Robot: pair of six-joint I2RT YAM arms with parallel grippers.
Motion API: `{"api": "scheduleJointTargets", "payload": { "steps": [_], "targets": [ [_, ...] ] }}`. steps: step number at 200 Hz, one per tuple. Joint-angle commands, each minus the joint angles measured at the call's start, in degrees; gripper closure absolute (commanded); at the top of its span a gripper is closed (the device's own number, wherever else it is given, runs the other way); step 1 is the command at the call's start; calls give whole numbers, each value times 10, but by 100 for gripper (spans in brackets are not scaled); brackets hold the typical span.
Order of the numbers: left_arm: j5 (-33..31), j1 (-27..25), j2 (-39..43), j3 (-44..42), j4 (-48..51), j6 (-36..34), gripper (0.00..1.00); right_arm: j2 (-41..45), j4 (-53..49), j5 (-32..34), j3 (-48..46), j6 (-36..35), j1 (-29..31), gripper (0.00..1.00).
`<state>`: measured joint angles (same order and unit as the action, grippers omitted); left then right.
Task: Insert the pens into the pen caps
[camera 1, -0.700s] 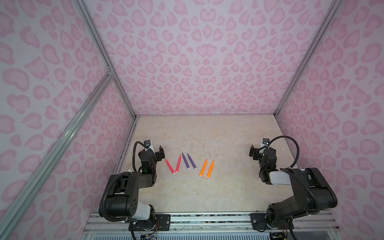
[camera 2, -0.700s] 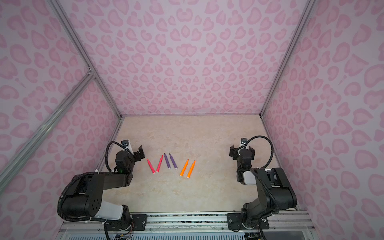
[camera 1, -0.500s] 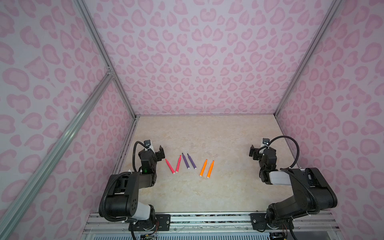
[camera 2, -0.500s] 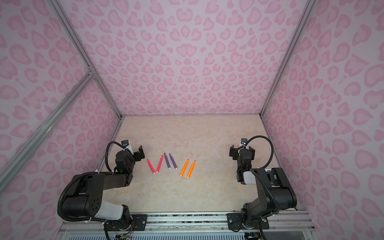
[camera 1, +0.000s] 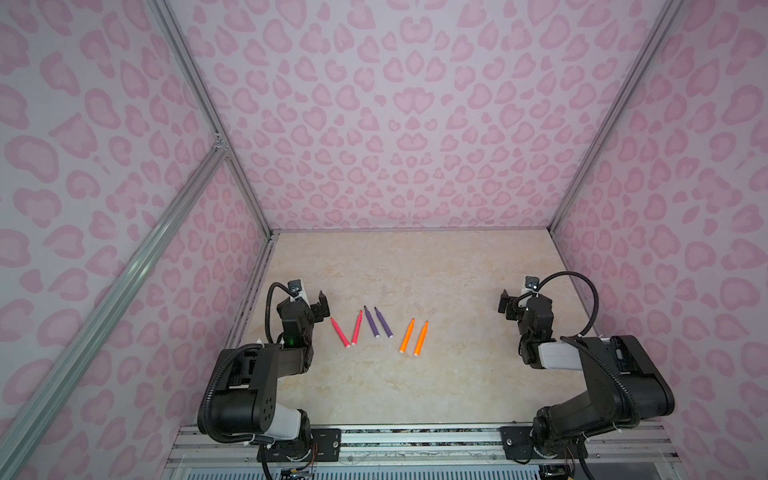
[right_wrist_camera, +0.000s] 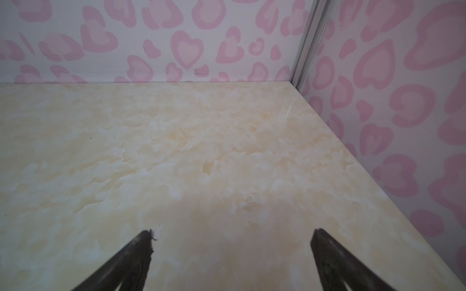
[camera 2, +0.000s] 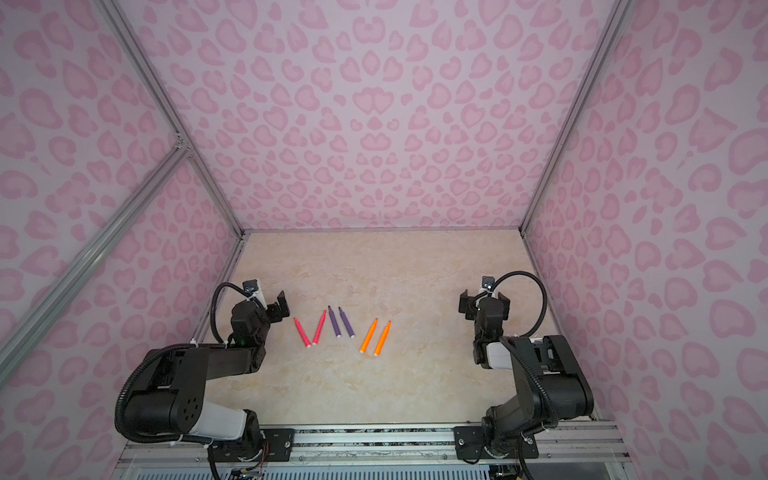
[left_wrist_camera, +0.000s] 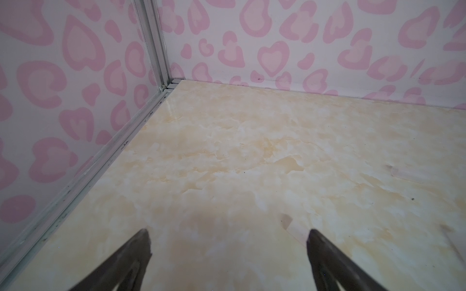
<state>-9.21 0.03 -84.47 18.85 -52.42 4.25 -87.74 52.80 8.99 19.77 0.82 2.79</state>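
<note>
Six pens lie in a row at mid-table in both top views: a pink-red pair (camera 1: 340, 332) (camera 1: 356, 328), a purple pair (camera 1: 371, 322) (camera 1: 383, 322) and an orange pair (camera 1: 407, 336) (camera 1: 420, 338). Faint clear pen caps lie just behind the orange pair (camera 1: 430, 311). In the left wrist view one cap (left_wrist_camera: 290, 224) rests beside a fingertip and another (left_wrist_camera: 406, 173) lies farther off. My left gripper (camera 1: 311, 297) (left_wrist_camera: 228, 236) hovers open left of the pens, holding nothing. My right gripper (camera 1: 519, 300) (right_wrist_camera: 232, 235) is open and empty, far right of the pens.
Pink heart-patterned walls (camera 1: 395, 124) close in the beige marbled table (camera 1: 395, 382) on three sides, with aluminium posts (camera 1: 249, 199) at the corners. Both arm bases sit on the rail (camera 1: 415, 436) along the front edge.
</note>
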Motion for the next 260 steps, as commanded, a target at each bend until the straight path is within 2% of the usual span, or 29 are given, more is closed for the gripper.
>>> {"api": "scheduleJointTargets", "payload": {
  "steps": [1, 143, 153, 163, 171, 179, 193, 205, 223, 237, 250, 260],
  "targets": [
    [2, 0, 1, 1, -35, -7, 2, -3, 18, 8, 2, -3, 0, 0],
    [5, 0, 4, -2, -40, -9, 2, -3, 20, 8, 0, -5, 0, 0],
    [18, -2, 18, 18, 2, -18, 2, 1, 29, 5, -6, -9, 1, 0],
    [26, -10, 44, 52, 88, -31, 2, 9, 58, 14, -19, -14, 6, 0],
    [23, -19, 63, 73, 133, -42, 2, 28, 79, 49, -37, -12, 13, 0],
    [9, -34, 80, 73, 139, -58, 2, 49, 77, 87, -47, -9, 22, 0],
    [-38, -64, 115, 47, 102, -72, 2, 107, 21, 160, -53, 14, 36, 0],
    [-34, -71, 153, 46, 112, -57, 2, 156, -73, 187, -37, 55, 36, 0],
    [-22, -73, 197, 66, 154, -11, 2, 233, -251, 179, 18, 117, 31, 0],
    [-8, -73, 236, 91, 208, 42, 2, 276, -390, 169, 63, 223, 29, 0],
    [33, -73, 279, 123, 260, 81, 2, 308, -349, 105, 44, 198, 28, 0],
    [71, -73, 316, 150, 312, 113, 2, 336, -312, 57, 18, 204, 24, 0]
  ]
}}
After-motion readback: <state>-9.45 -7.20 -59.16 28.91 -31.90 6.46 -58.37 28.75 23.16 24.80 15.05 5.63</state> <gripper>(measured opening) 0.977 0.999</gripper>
